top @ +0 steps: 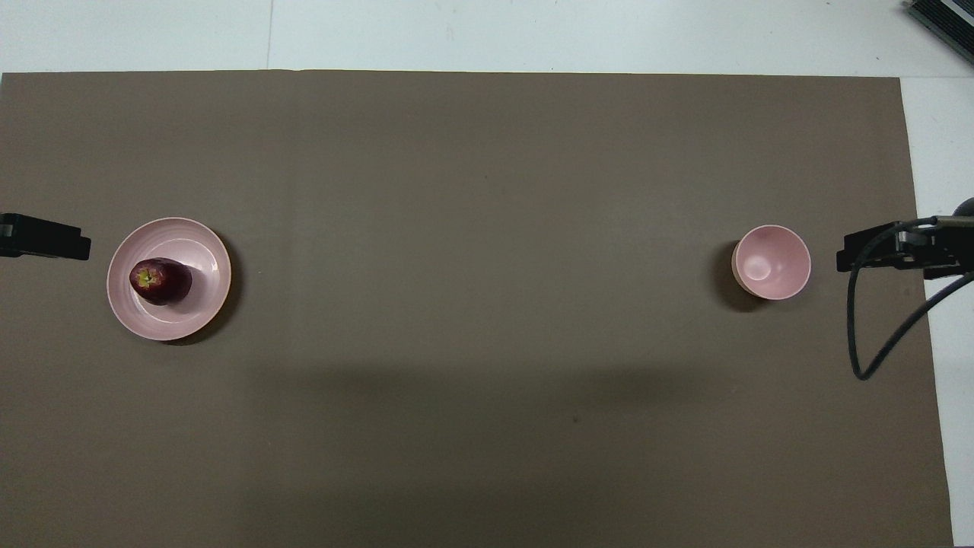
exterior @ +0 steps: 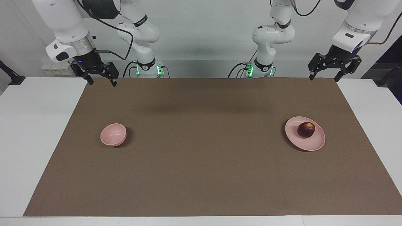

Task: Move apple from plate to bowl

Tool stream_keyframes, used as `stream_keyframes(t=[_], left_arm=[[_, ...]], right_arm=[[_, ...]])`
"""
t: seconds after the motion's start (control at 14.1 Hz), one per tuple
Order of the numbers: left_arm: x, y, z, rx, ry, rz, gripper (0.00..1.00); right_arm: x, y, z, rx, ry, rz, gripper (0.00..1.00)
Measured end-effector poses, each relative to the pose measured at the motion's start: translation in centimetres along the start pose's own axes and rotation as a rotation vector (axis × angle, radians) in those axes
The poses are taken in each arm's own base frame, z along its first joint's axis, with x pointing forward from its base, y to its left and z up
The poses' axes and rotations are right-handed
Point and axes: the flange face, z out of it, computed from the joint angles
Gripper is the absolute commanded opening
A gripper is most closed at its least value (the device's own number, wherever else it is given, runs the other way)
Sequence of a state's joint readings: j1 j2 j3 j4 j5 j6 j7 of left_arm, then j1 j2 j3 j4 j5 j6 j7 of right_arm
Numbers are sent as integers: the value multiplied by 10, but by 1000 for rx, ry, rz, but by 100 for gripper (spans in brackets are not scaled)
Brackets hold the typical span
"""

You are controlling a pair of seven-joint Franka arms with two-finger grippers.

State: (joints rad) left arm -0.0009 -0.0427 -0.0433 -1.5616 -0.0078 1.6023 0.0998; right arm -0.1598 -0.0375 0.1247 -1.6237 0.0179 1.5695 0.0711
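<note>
The dark red apple (exterior: 306, 129) sits on the flat pink plate (exterior: 314, 146) toward the left arm's end of the table; both also show in the overhead view, the apple (top: 160, 280) on the plate (top: 204, 255). The small deep pink bowl (exterior: 113, 135) stands empty toward the right arm's end, and also shows in the overhead view (top: 771, 261). My left gripper (exterior: 324, 78) is open and empty, raised over the mat's edge at the plate's end. My right gripper (exterior: 103, 83) is open and empty, raised over the mat's edge at the bowl's end. My left arm is moving; my right arm waits.
A brown mat (exterior: 201, 157) covers most of the white table (exterior: 31, 125). A black cable (top: 875, 335) hangs from the right arm near the bowl's end of the mat.
</note>
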Motion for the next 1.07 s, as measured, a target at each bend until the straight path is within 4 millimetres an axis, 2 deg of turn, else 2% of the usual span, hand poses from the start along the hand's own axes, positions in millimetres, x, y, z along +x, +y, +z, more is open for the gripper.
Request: stream_keyframes(t=[0.14, 0.5, 0.78, 1.07], left_arm=[[7, -10, 24, 4, 28, -3, 100], [10, -55, 108, 22, 74, 8, 100], [8, -63, 179, 19, 58, 0, 100], [-4, -79, 261, 16, 37, -30, 100]], right_arm=[[0, 0, 0, 0, 0, 0, 100], [-3, 2, 3, -2, -32, 3, 100], [-13, 4, 7, -8, -107, 5, 100], [-21, 3, 9, -10, -130, 6, 100]])
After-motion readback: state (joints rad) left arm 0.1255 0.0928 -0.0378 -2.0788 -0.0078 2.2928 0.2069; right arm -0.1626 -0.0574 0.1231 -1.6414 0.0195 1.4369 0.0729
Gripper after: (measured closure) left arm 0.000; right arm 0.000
